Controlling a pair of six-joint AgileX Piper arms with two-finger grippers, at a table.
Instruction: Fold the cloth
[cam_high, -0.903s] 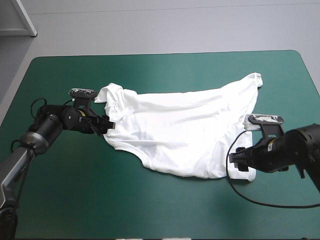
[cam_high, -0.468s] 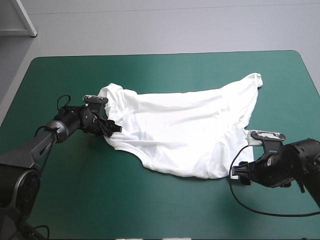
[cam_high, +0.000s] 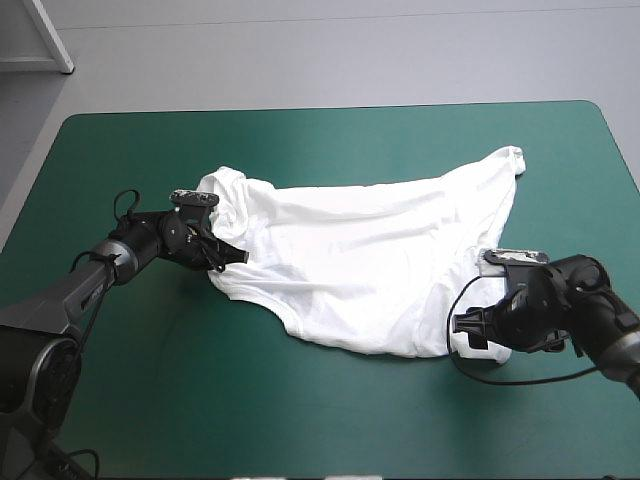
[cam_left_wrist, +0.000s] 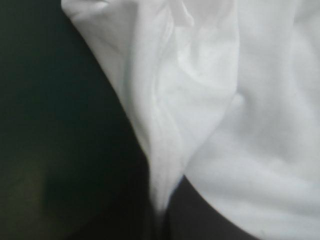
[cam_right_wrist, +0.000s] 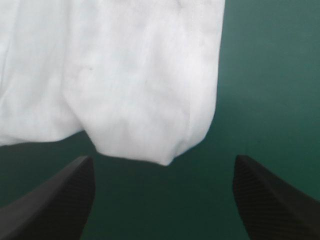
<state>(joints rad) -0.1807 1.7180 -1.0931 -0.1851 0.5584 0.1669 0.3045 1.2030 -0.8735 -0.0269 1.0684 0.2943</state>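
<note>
**Left edge pinched, right arm closing on the near corner**

The teal-green surface (cam_high: 330, 420) carries the white T-shirt (cam_high: 360, 260), spread loosely across its middle. The shirt is wrinkled rather than flat, with one end trailing toward the far right and the other bunched at the left.

One change since just before is on the right. That arm has swung in from the near right, so the right end effector (cam_high: 468, 328) now sits just beside the shirt's near right corner. Its black fingers stand wide apart and hold nothing, and the wrist view shows the corner lying just ahead of the gap between them.

The left end effector (cam_high: 225, 255) has moved lower and closed. It is at the shirt's left edge, fingers all but closed, with a ridge of white fabric pinched between them.

With one side gripped and the other lined up, the robot appears to be securing a second hold. No fold has been made yet.
</note>
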